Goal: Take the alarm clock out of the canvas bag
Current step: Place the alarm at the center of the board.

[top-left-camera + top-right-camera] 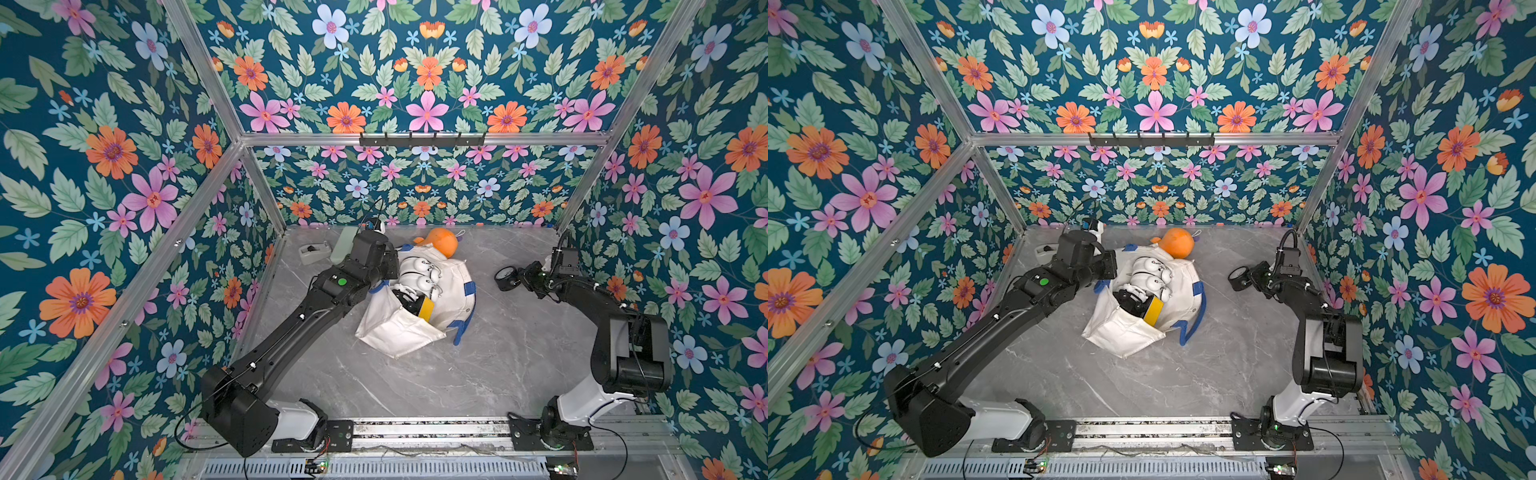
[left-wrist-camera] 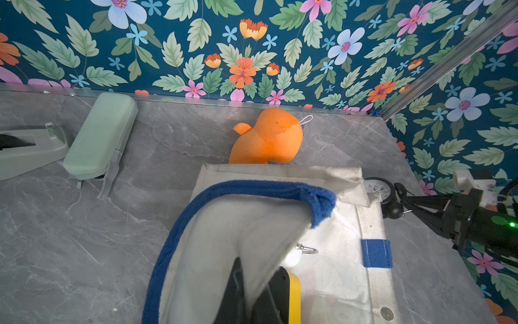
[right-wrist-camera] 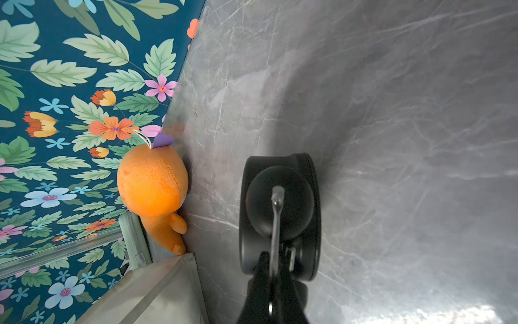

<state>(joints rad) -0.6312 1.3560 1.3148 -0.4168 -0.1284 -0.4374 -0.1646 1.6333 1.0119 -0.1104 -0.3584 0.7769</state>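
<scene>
The left claw (image 2: 252,291) is closed on the rim of the bag (image 1: 399,332) and holds it up, I think to make the mouth wide. The right claw (image 1: 524,280) grips the clock (image 1: 506,277) by its top. The clock is already outside, right of the bag, low over the table (image 1: 457,374), probably to be set down

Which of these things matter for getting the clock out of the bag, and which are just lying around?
Job: alarm clock in right gripper; canvas bag pinched by left gripper.
Lying about: orange plush, mint case, tape dispenser.
</scene>
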